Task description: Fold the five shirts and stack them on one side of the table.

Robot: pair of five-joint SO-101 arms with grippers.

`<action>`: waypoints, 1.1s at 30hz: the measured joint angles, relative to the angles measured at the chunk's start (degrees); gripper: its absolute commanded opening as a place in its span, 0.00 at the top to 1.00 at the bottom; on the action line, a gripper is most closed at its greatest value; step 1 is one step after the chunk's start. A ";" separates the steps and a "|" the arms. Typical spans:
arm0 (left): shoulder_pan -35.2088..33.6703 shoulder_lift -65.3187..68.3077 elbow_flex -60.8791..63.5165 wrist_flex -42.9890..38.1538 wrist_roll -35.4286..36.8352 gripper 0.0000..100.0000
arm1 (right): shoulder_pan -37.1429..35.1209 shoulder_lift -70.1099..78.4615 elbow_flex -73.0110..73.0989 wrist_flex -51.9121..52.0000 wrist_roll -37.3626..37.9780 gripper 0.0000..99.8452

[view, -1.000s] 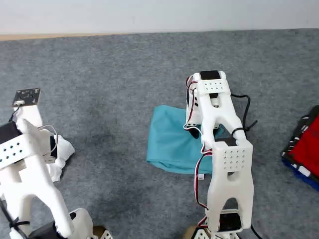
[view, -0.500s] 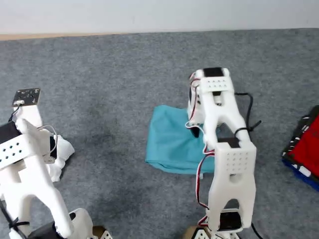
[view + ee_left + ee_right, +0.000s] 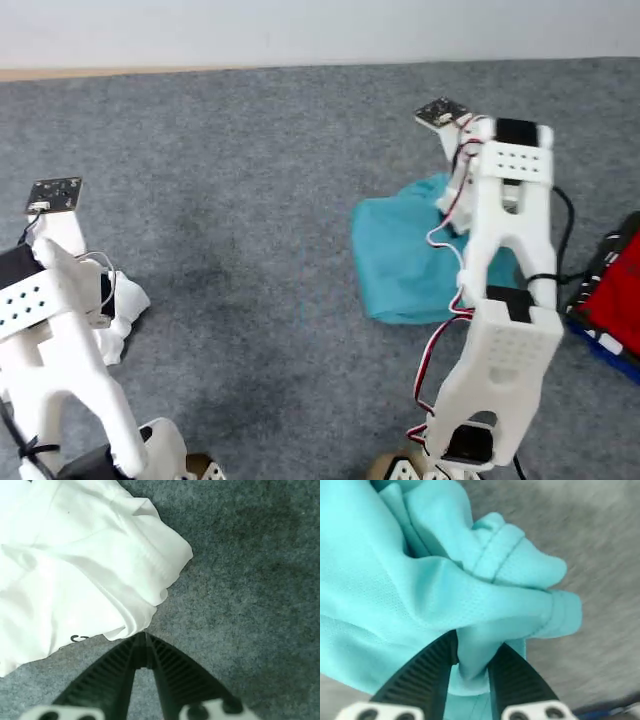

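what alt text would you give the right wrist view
Close up, the right pincer is shut on a bunched fold of a teal shirt, whose stitched hem bulges out just past the grip. The grey table lies behind it.

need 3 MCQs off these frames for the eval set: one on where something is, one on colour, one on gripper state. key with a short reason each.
1. In the high view, the red-topped stack lies:
A) at the right edge
B) at the left edge
C) in the centre

2. The shirt in the right gripper is:
A) white
B) teal
C) red

3. The left gripper is:
A) wide open
B) shut, fingers together
C) shut on a red shirt

Key:
1 A: the picture's right border cuts the stack off.
2 B: the right wrist view shows the teal shirt pinched between the fingers.
3 B: the left wrist view shows the tips meeting at the white shirt's edge.
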 measured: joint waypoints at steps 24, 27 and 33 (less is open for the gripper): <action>0.00 0.00 0.00 0.00 0.00 0.99 | -2.20 1.67 -7.47 -12.84 -9.23 0.74; 0.00 0.00 0.00 0.00 0.00 0.99 | -3.60 -0.18 -8.97 -11.08 -19.78 0.74; 0.00 0.00 0.00 0.00 0.00 0.99 | -6.51 -2.37 -8.97 -0.53 -40.26 0.74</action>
